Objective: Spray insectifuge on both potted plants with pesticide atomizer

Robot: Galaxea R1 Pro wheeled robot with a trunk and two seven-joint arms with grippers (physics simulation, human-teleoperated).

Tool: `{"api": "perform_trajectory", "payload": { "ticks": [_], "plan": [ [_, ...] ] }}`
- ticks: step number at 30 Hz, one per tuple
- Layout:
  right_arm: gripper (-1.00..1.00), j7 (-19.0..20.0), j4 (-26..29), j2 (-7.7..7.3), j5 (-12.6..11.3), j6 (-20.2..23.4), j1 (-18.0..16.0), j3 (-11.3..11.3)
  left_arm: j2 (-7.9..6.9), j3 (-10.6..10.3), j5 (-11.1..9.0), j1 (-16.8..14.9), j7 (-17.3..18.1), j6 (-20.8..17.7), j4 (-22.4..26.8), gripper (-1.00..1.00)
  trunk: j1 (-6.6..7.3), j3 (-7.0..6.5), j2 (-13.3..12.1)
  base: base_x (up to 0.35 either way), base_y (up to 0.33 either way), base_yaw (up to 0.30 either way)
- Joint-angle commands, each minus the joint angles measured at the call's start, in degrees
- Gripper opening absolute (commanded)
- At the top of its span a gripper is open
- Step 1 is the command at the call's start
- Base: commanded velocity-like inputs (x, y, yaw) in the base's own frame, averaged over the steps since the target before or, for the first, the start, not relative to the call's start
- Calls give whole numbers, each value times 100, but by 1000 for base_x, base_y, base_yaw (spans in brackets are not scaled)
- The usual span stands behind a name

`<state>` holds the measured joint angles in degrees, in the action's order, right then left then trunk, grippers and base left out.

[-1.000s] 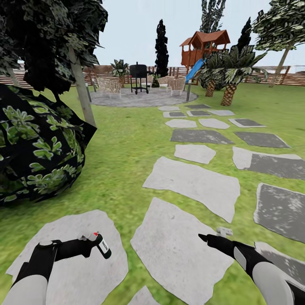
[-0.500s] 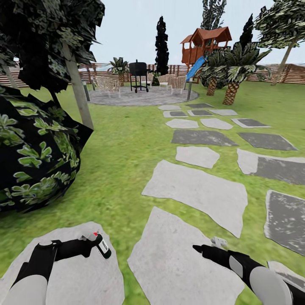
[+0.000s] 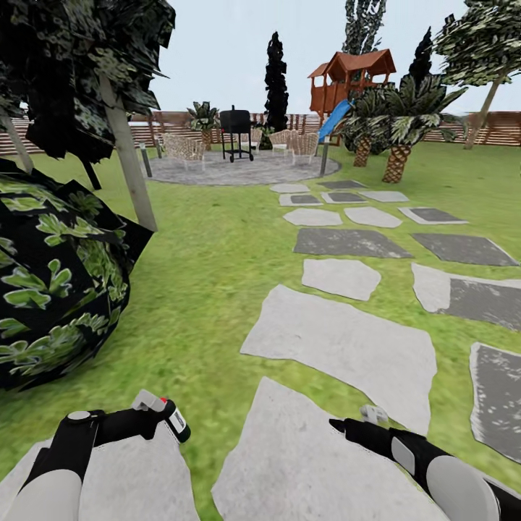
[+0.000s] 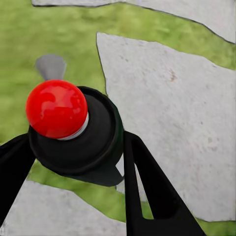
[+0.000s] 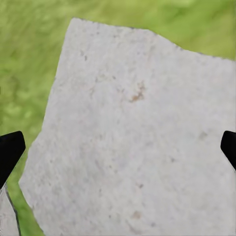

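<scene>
The pesticide atomizer (image 3: 176,422), a slim black bottle with a white label and a red dot on top, is clamped in my left gripper (image 3: 165,418), low at the left over a stepping stone. In the left wrist view its red cap (image 4: 56,109) faces the camera, and a black finger (image 4: 147,191) presses each side of the bottle. My right gripper (image 3: 339,425) hovers low at the right over a pale stone; its fingertips (image 5: 10,150) stand far apart with nothing between them. The potted plants are out of view. The garden lawn (image 3: 210,275) stretches ahead.
A big dark leafy bush (image 3: 51,282) and a tree trunk (image 3: 129,163) crowd the left. Grey stepping stones (image 3: 344,344) lead to a round paved patch (image 3: 239,168) with a black grill (image 3: 236,130) and chairs. Palms (image 3: 394,123), a playhouse (image 3: 352,76) and a slatted fence (image 3: 499,126) stand behind.
The whole view has shifted: the bush slid left and the stones came nearer, so the camera moved forward. Both arms keep their pose, the atomizer still held.
</scene>
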<state>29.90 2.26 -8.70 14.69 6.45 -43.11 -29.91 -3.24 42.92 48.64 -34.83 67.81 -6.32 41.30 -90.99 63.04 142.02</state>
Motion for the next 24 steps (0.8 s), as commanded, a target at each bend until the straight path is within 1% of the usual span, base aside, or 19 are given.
{"api": "perform_trajectory", "payload": {
  "ticks": [1, 24],
  "plan": [
    [100, 24, 11, 0, 43, 41, -1, -50, 7, 24, 23, -7, 31, -53, 6, -100, -2, 5, 2, 339, 0, 0],
    [100, 24, 11, 0, 43, 41, 2, -50, 16, 24, 23, -7, 31, -53, 1, -100, -2, 5, 2, 339, 0, 0]
  ]
}}
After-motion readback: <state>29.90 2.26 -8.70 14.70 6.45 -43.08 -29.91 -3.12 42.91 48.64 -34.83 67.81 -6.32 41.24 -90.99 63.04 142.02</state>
